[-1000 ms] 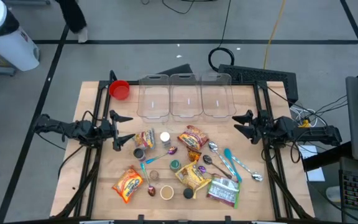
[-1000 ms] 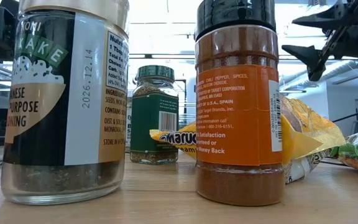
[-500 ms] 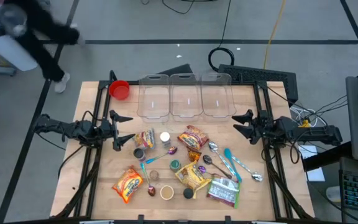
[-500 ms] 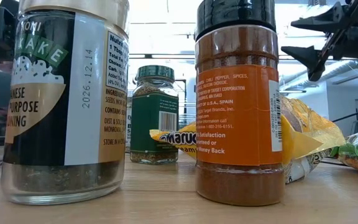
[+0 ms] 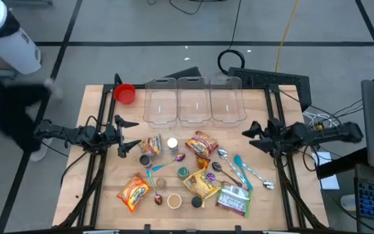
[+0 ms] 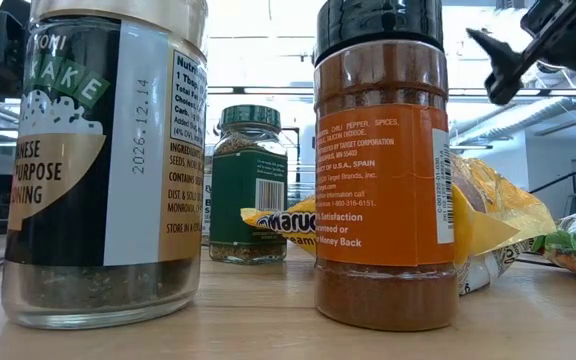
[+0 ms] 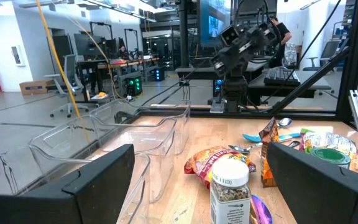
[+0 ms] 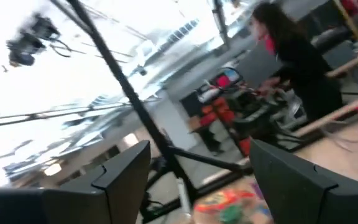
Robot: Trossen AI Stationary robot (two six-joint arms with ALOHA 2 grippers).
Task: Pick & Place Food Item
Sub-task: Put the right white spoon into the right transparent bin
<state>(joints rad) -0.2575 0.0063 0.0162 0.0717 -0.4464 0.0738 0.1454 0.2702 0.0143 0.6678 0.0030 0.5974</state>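
A grey floor marked with dark lines surrounds a wooden table [image 5: 102, 188]. Three clear bins [image 5: 193, 101] stand side by side along its far edge, and a red bowl [image 5: 125, 93] sits just left of them. Food items lie scattered over the middle and near part of the table: snack packets [image 5: 134, 192], a green packet [image 5: 234, 201], spice jars [image 5: 172, 144] and several spoons [image 5: 242, 170]. None of them is held. The left claw [image 5: 123, 138] hovers at the table's left side, near a packet and a white-capped jar, its fingers wide apart and empty. The right claw [image 5: 250, 136] hangs above the table's right side, fingers apart, holding nothing. A person [image 8: 291, 56] stands in the room beyond the table.
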